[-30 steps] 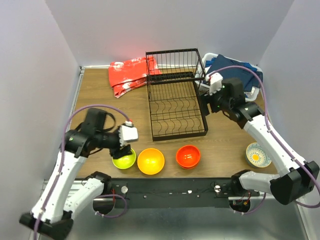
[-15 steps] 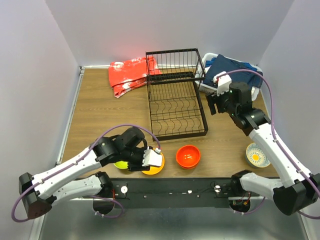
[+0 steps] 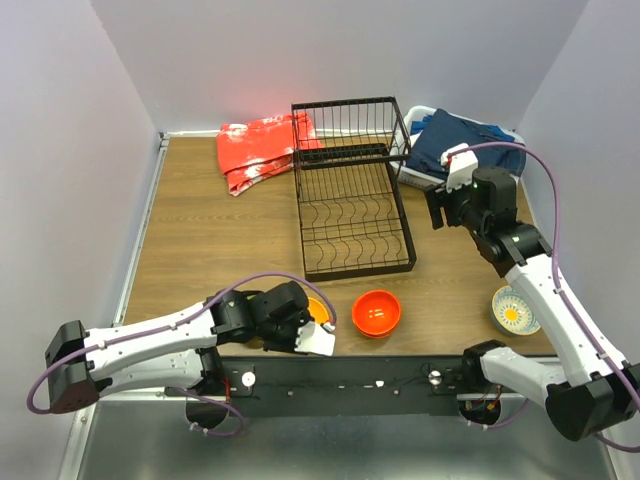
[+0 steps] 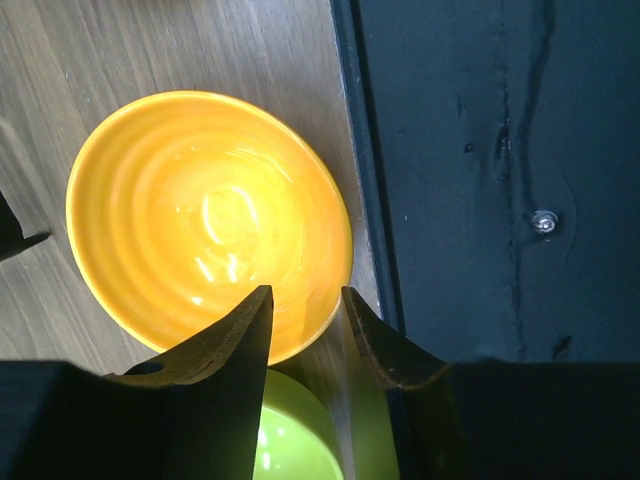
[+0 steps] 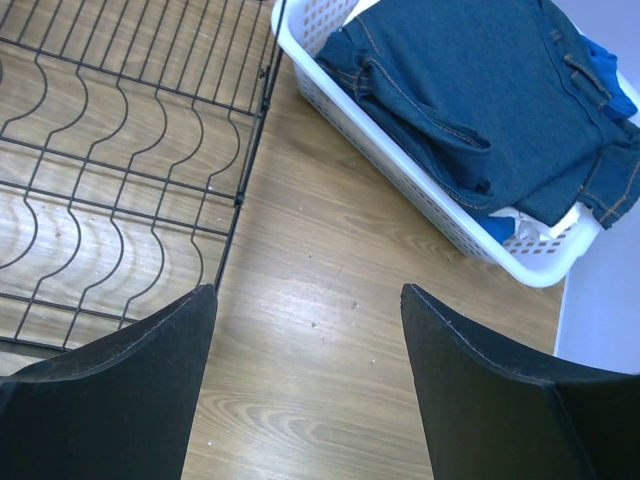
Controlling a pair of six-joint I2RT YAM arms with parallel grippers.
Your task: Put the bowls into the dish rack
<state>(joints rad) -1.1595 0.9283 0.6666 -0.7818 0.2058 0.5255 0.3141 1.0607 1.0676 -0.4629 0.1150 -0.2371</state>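
Observation:
The yellow-orange bowl [image 4: 205, 215] sits at the table's front edge, mostly hidden under my left gripper [image 3: 308, 322] in the top view. In the left wrist view my left gripper [image 4: 305, 300] is narrowly open, one finger over the bowl's inside and one outside its near rim. The lime green bowl [image 4: 300, 435] lies just left of it, under the wrist. The red-orange bowl [image 3: 377, 312] and the white patterned bowl [image 3: 513, 309] sit on the table. My right gripper [image 3: 432, 212] is wide open and empty, beside the black dish rack [image 3: 350, 200], which holds nothing.
A white plastic basket [image 5: 420, 190] with blue cloth stands at the back right, close to my right gripper [image 5: 308, 290]. A red cloth [image 3: 258, 152] lies left of the rack. The black front rail [image 4: 480, 180] runs right beside the yellow-orange bowl.
My left arm swung down and right, from over the green bowl to the yellow-orange bowl's rim. My right gripper drew back to the right, away from the rack.

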